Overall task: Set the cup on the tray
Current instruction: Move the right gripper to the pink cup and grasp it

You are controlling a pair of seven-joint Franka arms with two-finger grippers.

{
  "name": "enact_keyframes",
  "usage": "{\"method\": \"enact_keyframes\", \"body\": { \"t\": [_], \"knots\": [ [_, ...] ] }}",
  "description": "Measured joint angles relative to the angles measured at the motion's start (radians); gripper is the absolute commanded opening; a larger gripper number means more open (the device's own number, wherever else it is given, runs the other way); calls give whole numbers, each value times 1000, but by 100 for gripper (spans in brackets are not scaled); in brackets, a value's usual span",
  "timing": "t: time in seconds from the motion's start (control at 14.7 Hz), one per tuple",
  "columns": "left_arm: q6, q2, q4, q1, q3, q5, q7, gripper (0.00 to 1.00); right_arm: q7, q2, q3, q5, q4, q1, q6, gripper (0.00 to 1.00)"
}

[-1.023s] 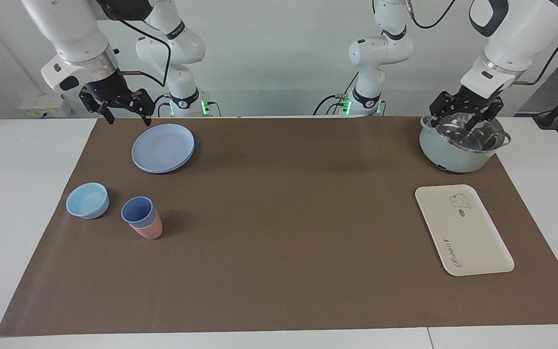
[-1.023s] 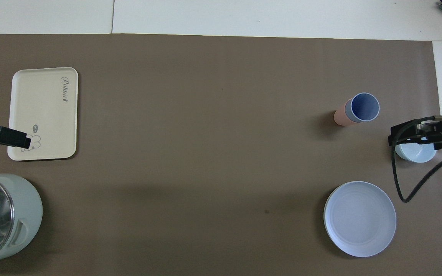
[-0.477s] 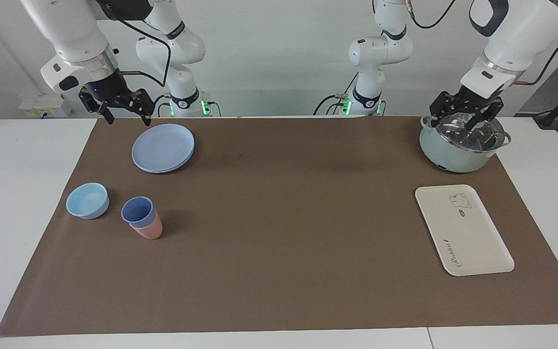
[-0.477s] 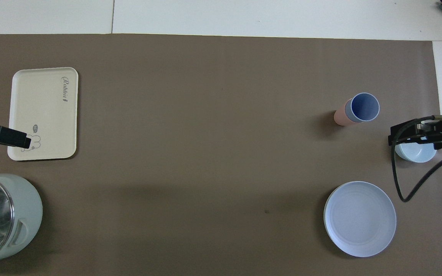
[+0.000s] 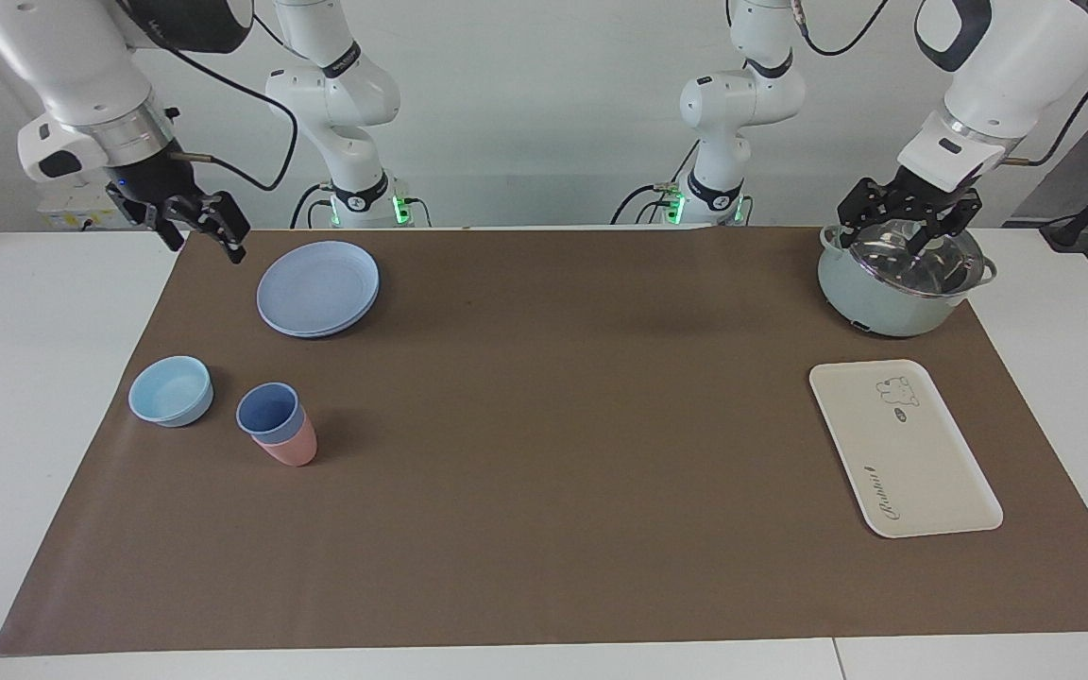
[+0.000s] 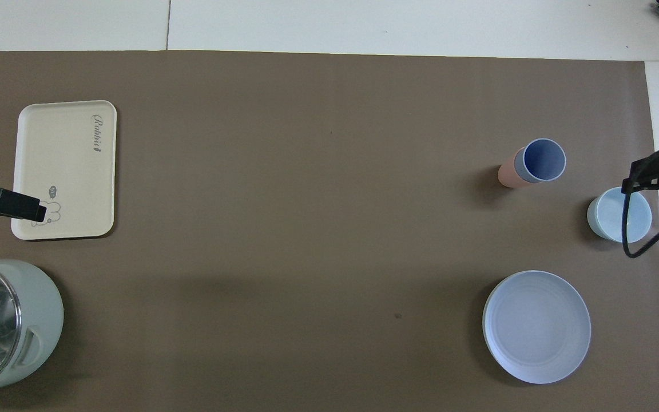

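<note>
The periwinkle cup (image 5: 269, 412) sits nested inside a salmon-pink tumbler (image 5: 287, 444), the pair leaning a little, near the right arm's end of the table (image 5: 525, 491) and about midway between the robots' edge and the opposite one. A light-blue bowl (image 5: 171, 390) stands just beside it, toward the table's end, and a round blue plate (image 5: 318, 287) lies closer to the robots. The cream tray (image 5: 903, 448) waits well apart, toward the left arm's end.

The right tool (image 5: 195, 227) hangs in the air over the right arm's end of the brown mat, near the light-blue bowl; it holds nothing, and I cannot tell from here how wide its fingers stand. The left tool (image 5: 908, 222) waits over the cream tray, fingers spread, empty.

So the job in hand looks like the reach for the cup. To my eye the trick is the nesting: the right tool should come down over the blue rim only, one finger inside and one outside, or pinch the exposed blue band above the pink. Lift slowly and straight along the lean, since the pink tumbler may ride up with it. It should also keep clear of the bowl on the way in.
</note>
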Motion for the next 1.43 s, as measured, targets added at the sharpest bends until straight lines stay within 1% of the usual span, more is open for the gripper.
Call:
{"method": "enact_keyframes", "body": {
  "t": [0.14, 0.27, 0.41, 0.55, 0.61, 0.75, 1.02, 1.23, 1.43],
  "knots": [
    [0, 0, 0, 0, 0, 0, 0, 100, 94, 65, -2, 0, 35, -44, 70, 91],
    [0, 0, 0, 0, 0, 0, 0, 100, 213, 134, -3, -1, 56, -76, 197, 91],
    [0, 0, 0, 0, 0, 0, 0, 100, 308, 207, -4, -1, 72, -96, 244, 91],
    [0, 0, 0, 0, 0, 0, 0, 100, 376, 286, -4, 2, 111, -127, 251, 91],
    [0, 0, 0, 0, 0, 0, 0, 100, 407, 324, -4, 23, 128, -145, 251, 90],
    [0, 0, 0, 0, 0, 0, 0, 100, 486, 388, -4, 102, 150, -172, 258, 91],
    [0, 0, 0, 0, 0, 0, 0, 100, 665, 485, 5, 211, 160, -173, 270, 91],
    [0, 0, 0, 0, 0, 0, 0, 100, 709, 567, 4, 330, 162, -175, 268, 91],
    [0, 0, 0, 0, 0, 0, 0, 100, 732, 615, 8, 356, 163, -175, 267, 91]
  ]
}}
